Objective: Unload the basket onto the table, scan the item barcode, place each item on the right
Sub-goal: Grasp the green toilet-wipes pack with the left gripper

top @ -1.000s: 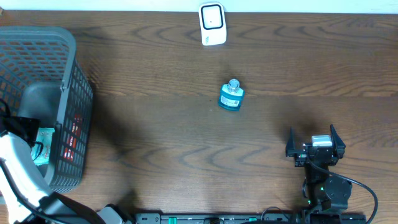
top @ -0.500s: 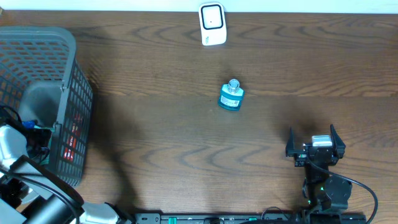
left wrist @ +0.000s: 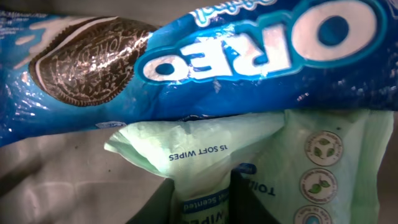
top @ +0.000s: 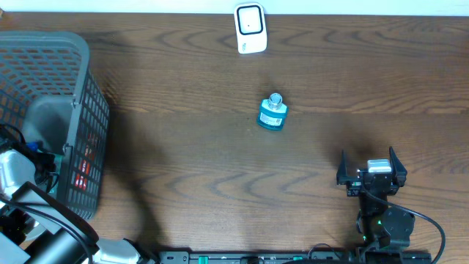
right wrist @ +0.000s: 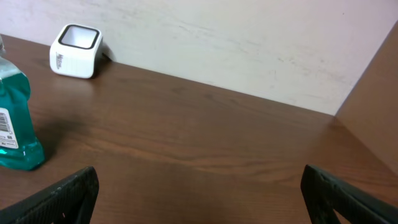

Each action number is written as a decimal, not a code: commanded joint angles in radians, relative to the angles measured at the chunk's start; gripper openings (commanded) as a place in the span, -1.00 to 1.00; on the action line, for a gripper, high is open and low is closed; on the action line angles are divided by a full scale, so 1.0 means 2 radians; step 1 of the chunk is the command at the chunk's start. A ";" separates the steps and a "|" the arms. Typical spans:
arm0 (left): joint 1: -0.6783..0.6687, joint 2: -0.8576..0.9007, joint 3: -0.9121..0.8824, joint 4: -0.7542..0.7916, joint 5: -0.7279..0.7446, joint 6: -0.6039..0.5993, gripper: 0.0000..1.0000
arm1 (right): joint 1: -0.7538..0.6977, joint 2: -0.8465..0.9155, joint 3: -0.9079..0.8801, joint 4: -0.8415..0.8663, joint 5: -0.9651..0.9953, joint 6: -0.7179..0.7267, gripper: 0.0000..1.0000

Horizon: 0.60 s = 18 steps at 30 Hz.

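Down inside the grey basket (top: 86, 95) at the left, my left gripper (top: 37, 160) is mostly hidden in the overhead view. Its wrist view shows its two dark fingers (left wrist: 245, 199) pinched on the edge of a pale green wipes pack (left wrist: 205, 146); the gripper (left wrist: 202, 190) is shut on it. A blue Oreo pack (left wrist: 205, 56) lies right above the wipes. The white barcode scanner (top: 250, 28) stands at the table's far edge. My right gripper (top: 368, 157) rests open near the front right, with nothing between its fingers (right wrist: 68, 193).
A teal liquid bottle (top: 272, 114) stands upright at mid-table, also at the left edge of the right wrist view as the bottle (right wrist: 13, 118), with the scanner (right wrist: 74, 42) behind it. The basket's tall mesh walls surround my left arm.
My left arm has sunk deeper into the basket. The right arm, bottle and scanner have not moved.
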 commanded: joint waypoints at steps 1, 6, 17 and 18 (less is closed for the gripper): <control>0.003 0.022 -0.033 -0.020 -0.007 0.006 -0.83 | 0.001 -0.003 -0.001 -0.002 0.003 0.007 0.99; 0.003 -0.039 0.001 -0.040 -0.007 0.013 -0.86 | 0.001 -0.003 -0.001 -0.002 0.003 0.006 0.99; 0.003 -0.249 0.126 -0.065 0.094 0.010 -0.86 | 0.001 -0.003 -0.001 -0.002 0.003 0.007 0.99; 0.003 -0.264 0.130 -0.062 0.114 0.011 -0.86 | 0.001 -0.003 -0.001 -0.002 0.003 0.006 0.99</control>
